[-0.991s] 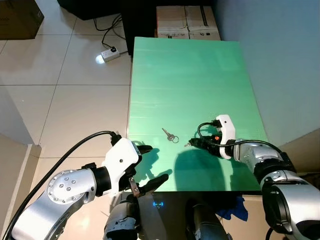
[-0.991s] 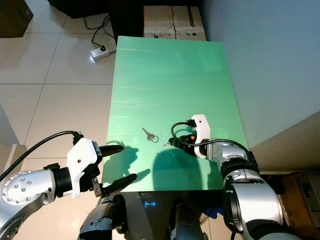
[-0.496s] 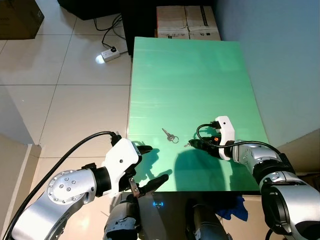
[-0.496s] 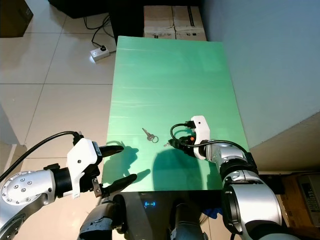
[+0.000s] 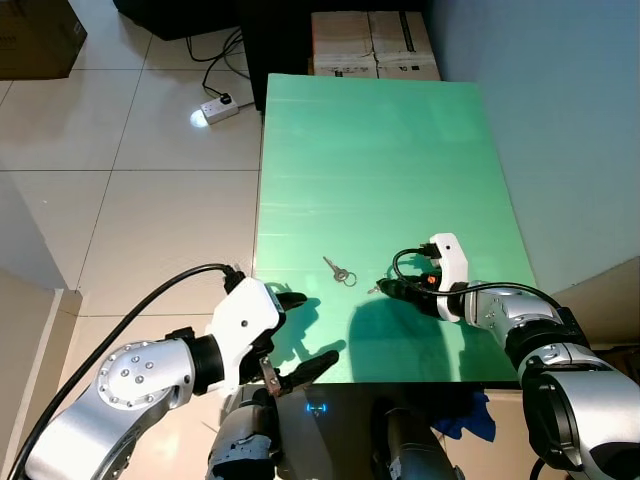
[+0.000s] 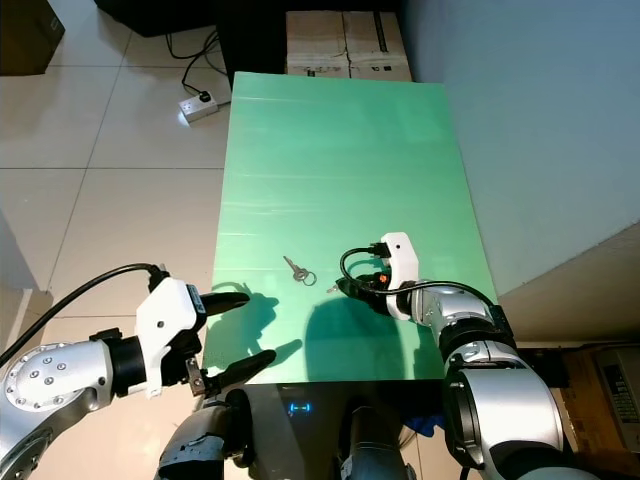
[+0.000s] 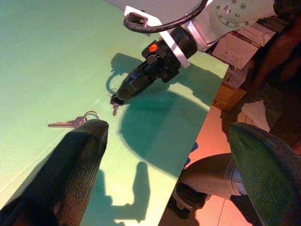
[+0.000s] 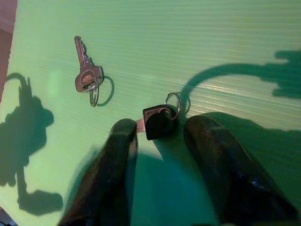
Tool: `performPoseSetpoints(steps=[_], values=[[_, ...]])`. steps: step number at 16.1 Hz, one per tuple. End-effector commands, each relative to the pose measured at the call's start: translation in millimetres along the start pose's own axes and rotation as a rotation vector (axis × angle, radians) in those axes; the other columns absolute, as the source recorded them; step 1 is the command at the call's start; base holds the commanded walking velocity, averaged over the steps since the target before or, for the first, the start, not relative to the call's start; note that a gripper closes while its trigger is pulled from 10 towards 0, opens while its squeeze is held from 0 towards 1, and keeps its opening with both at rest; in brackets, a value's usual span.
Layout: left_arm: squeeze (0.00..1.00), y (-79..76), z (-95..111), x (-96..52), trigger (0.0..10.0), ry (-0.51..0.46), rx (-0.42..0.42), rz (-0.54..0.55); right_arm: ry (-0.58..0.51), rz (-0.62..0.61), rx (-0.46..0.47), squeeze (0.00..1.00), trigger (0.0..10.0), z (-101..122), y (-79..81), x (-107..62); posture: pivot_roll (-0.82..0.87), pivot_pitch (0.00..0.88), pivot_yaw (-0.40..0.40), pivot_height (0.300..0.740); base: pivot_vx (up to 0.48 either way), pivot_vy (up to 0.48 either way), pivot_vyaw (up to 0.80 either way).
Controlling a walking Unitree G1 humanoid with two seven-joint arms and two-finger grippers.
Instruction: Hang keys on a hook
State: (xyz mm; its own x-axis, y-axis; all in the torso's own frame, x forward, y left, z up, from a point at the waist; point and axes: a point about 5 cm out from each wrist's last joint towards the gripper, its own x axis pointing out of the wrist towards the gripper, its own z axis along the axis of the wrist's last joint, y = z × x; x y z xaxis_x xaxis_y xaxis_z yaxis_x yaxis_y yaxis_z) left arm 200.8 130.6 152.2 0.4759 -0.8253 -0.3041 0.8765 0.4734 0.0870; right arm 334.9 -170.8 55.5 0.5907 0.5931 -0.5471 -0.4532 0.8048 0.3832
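- Green ribbed-plastic tabletop (image 5: 380, 150) as landmark; all positions rel. to it.
- Silver key on a small ring (image 5: 337, 269) flat on the tabletop, near the robot-side edge, left of mid-width.
- Black-headed key with its own silver ring (image 8: 160, 120) also flat on the tabletop, just beside the silver key toward the robot's right; the two apart, not touching.
- Right gripper (image 8: 157, 141) low over the tabletop at the black-headed key. Fingers (image 8: 117, 155) parted a little, black key head sitting between the tips at their ends; not clamped. Can't tell if either tip touches it.
- Left gripper (image 5: 308, 330) at the near-left corner of the tabletop, wide open, holding nothing. One finger (image 5: 291, 299) just over the tabletop's left edge, the other at the near edge. Shadow cast on the green surface.
- White power strip w/ cable (image 5: 222, 107) on the tiled floor (image 5: 120, 200), off the far-left corner of the tabletop.
- Two cardboard boxes (image 5: 375, 45) on the floor just past the tabletop's far edge.
- Blue-grey wall (image 5: 560, 120) along the right side of the tabletop.
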Motion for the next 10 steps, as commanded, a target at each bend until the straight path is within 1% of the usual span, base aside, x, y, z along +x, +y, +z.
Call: performPoseSetpoints(steps=[1, 10], values=[[0.00, -5.7, -0.8, 0.7, 10.0, 0.001, -0.006, -0.024, 0.020, 0.014, 0.042, 0.00, 0.0, -11.4, 0.2, 0.7, 0.06, 0.337, -0.014, 0.740, 0.000, 0.000, 0.00], [0.00, -5.7, -0.2, 1.4, 10.0, -0.004, -0.008, -0.022, 0.012, 0.022, 0.049, 0.00, 0.0, -10.3, -0.4, -0.4, 0.06, 0.337, -0.016, 0.740, 0.000, 0.000, 0.00]])
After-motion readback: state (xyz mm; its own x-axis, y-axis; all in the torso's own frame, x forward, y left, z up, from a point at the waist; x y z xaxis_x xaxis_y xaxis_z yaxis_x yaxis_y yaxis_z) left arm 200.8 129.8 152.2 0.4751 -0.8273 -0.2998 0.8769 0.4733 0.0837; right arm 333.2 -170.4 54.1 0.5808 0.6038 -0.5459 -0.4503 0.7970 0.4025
